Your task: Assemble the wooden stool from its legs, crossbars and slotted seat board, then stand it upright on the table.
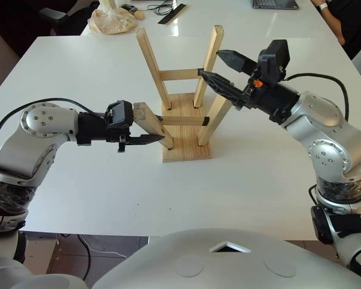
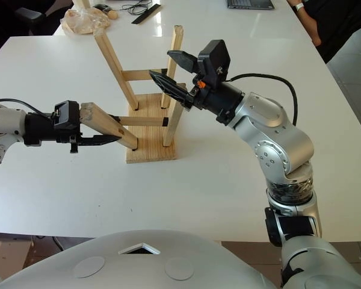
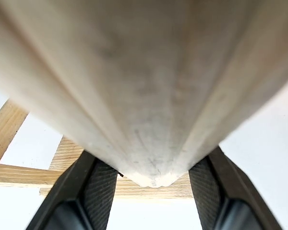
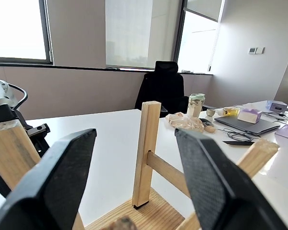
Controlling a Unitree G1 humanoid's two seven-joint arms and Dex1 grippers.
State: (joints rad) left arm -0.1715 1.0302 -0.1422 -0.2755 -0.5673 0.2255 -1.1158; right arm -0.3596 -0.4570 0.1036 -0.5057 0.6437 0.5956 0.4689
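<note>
**Status.** The pale wooden stool lay inverted near the middle of the white desk (image 1: 78, 72). Its slotted seat board of light wood (image 1: 188, 152) rested flat on the desk with the four square wooden legs pointing up. The far-left leg (image 1: 153, 66) and the far-right leg (image 1: 213, 45) stood joined by the far crossbar (image 1: 179, 74). The near-right leg (image 1: 218, 115) leaned slightly right. The near-left leg (image 1: 151, 122) leaned sharply to the left and looked not fully seated, and the near crossbar (image 1: 183, 120) ran between these two legs.

**Grippers.** The left gripper (image 1: 143, 132) was clenched around the middle of the near-left leg, with its black ribbed pads (image 3: 98, 187) on opposite faces. The right gripper (image 1: 210, 63) was released, jaws wide, beside the upper far-right leg. Contact with that leg could not be determined.

**Step in hand (judged).** Seating the near-left leg square in its slot.

**Procedure.**
1. Keep the left grasp firm, with the pads flat on the leg faces.
2. Swing the leg top to the right and far, toward upright, pivoting at the foot.
3. Do not pull left, since that would likely draw the near crossbar out of its joint.
4. Brace the standing frame with the right gripper so the board cannot slide.
5. Press down along the leg axis once it is aligned.
</note>
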